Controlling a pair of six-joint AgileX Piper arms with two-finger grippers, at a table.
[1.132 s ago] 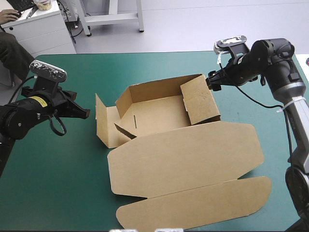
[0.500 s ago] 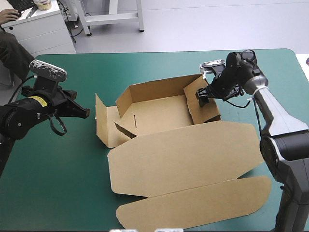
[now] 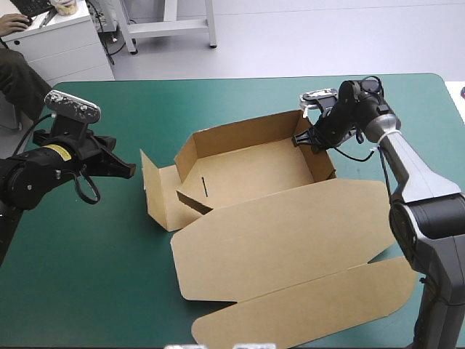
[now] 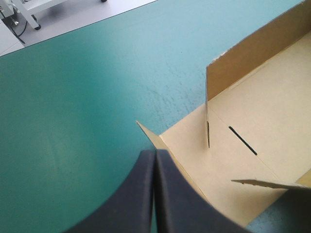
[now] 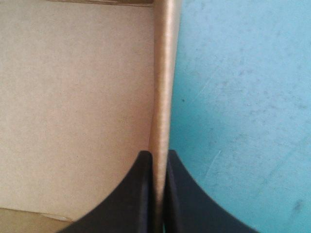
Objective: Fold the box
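Brown box (image 3: 290, 225), right wall edge-on in the all-but-closed right claw (image 5: 158, 154); left claw (image 4: 154, 153) closed, empty.

The table (image 3: 87, 276) has a teal-green cover, and pretty much the only thing sitting on it is a brown box (image 3: 247, 171). The open tray part is around the middle, a bit toward the far edge, with the far and right walls standing up. The left side flap (image 3: 156, 193) is swung outward. The big lid (image 3: 290, 236) lies flat on the cover, running from the tray toward the near right corner. There's lots of bare cover on the left and along the far edge.
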